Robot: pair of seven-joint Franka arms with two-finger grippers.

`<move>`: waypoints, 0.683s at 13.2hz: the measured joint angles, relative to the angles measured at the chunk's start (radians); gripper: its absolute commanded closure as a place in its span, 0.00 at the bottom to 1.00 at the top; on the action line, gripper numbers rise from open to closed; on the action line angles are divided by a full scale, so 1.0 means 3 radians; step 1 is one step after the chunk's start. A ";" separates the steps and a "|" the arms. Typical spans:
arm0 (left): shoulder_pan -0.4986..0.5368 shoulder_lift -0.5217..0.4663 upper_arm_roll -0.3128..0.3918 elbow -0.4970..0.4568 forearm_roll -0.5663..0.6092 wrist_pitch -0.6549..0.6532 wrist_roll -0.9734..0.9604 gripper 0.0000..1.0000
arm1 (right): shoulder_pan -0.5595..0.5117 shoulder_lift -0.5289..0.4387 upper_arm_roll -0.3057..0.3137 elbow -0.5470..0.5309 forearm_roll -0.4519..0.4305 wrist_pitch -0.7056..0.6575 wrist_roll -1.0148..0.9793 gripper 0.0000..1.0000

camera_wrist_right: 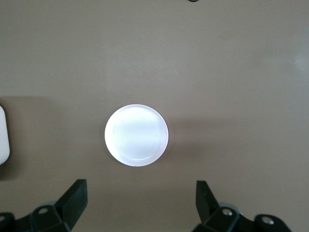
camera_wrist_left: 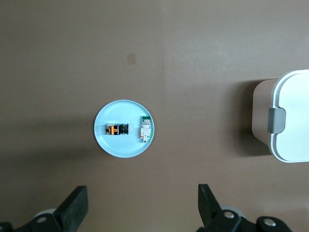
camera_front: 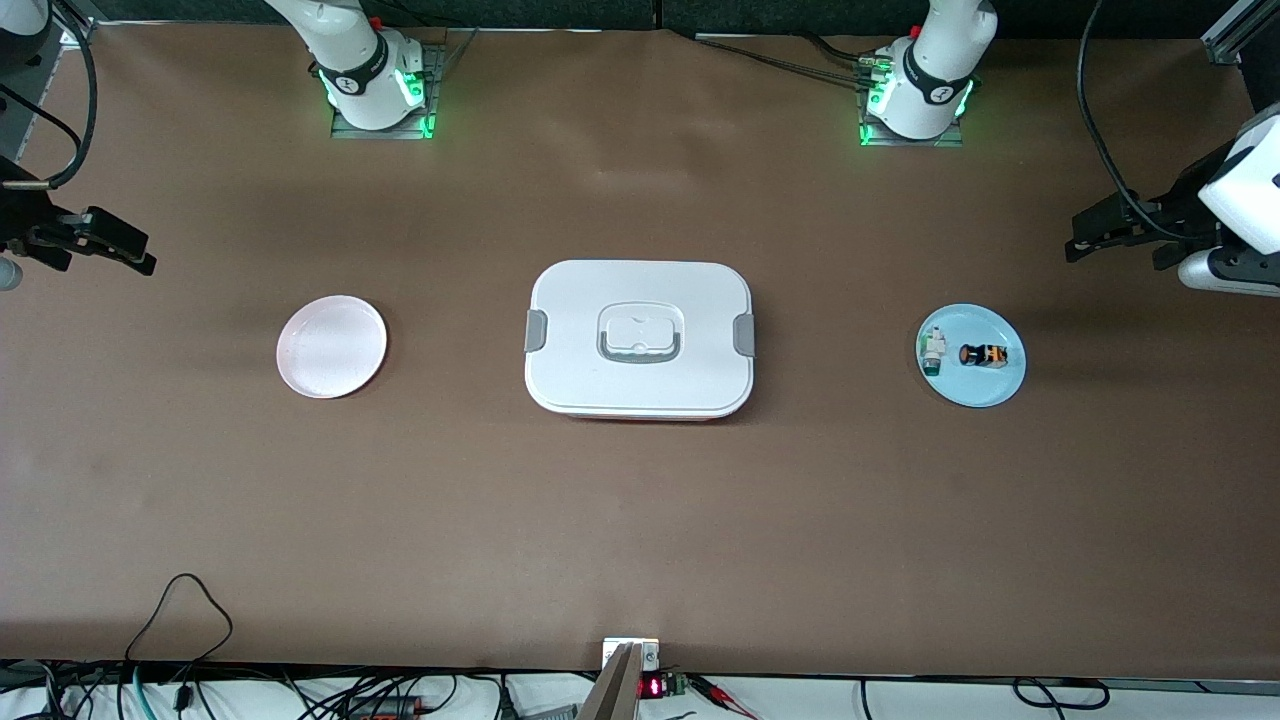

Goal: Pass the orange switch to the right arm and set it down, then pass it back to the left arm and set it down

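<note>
The orange switch [camera_front: 983,355] [camera_wrist_left: 116,129], a tiny black block with orange markings, lies on a light blue plate [camera_front: 985,388] [camera_wrist_left: 123,146] toward the left arm's end of the table. The white lidded box [camera_front: 640,340] [camera_wrist_left: 292,116] stands at the table's middle, between the two plates. My left gripper [camera_front: 1075,238] [camera_wrist_left: 142,192] hangs open and empty over bare table just outside the blue plate. My right gripper [camera_front: 148,255] [camera_wrist_right: 140,187] hangs open and empty over the right arm's end, close to a pale pink plate [camera_front: 332,347] [camera_wrist_right: 136,135].
A small white-grey part with a green tip [camera_front: 932,350] [camera_wrist_left: 146,130] lies on the blue plate beside the switch, on the box's side of it. The pink plate holds nothing. An edge of the box [camera_wrist_right: 2,135] shows in the right wrist view. Cables run along the table's near edge.
</note>
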 measured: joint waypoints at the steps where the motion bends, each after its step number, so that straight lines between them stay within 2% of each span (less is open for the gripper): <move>1: -0.0001 0.0000 0.0000 0.0000 0.0000 0.0000 0.0002 0.00 | 0.0000 0.0000 0.0000 0.0001 0.0000 -0.0002 0.0013 0.00; 9: -0.0088 -0.0003 -0.0003 0.0000 0.0023 0.0000 0.0018 0.00 | -0.0001 0.0000 0.0001 0.0007 0.0000 -0.0014 0.0032 0.00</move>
